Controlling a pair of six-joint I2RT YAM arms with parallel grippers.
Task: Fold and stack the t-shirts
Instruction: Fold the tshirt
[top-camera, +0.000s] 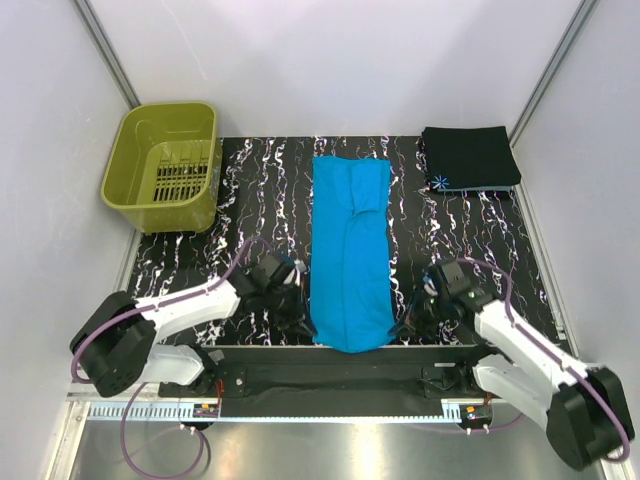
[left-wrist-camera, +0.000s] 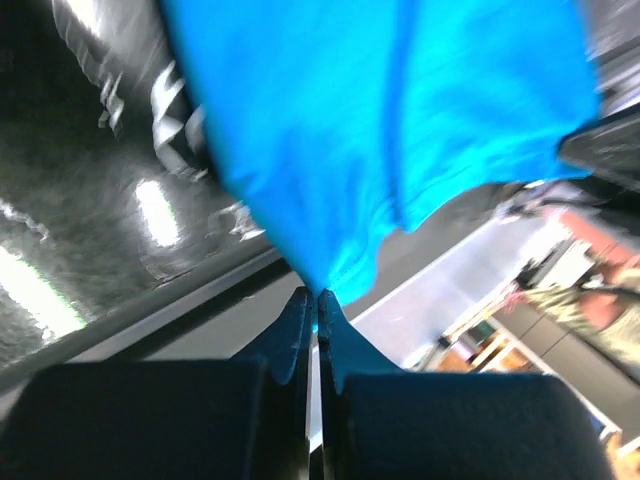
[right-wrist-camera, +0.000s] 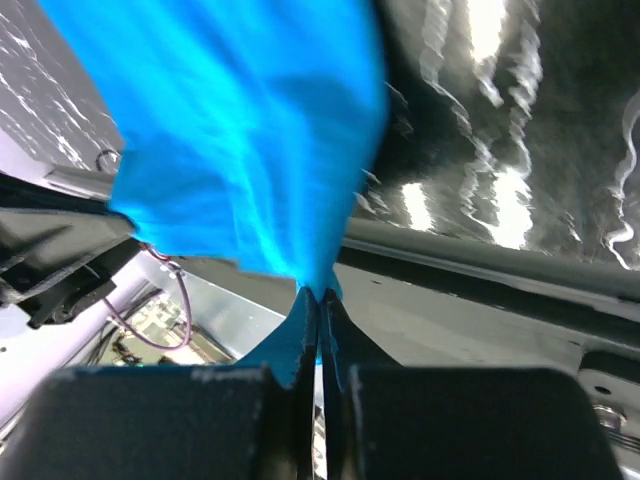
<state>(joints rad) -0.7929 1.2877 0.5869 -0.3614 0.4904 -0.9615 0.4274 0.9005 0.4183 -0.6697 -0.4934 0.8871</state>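
Observation:
The turquoise-blue t-shirt (top-camera: 350, 250) lies folded into a long narrow strip down the middle of the table, its near end held up at the front edge. My left gripper (top-camera: 302, 322) is shut on the strip's near left corner; the cloth (left-wrist-camera: 380, 120) runs up from the shut tips. My right gripper (top-camera: 408, 322) is shut on the near right corner, where the cloth (right-wrist-camera: 240, 150) rises from its tips. The black t-shirt (top-camera: 468, 157) with the small starburst mark lies folded at the far right corner.
An olive-green plastic basket (top-camera: 165, 165) stands at the far left corner. The black marbled table top (top-camera: 250, 190) ends at a metal front rail (top-camera: 330, 352) near the arm bases. White walls close in both sides.

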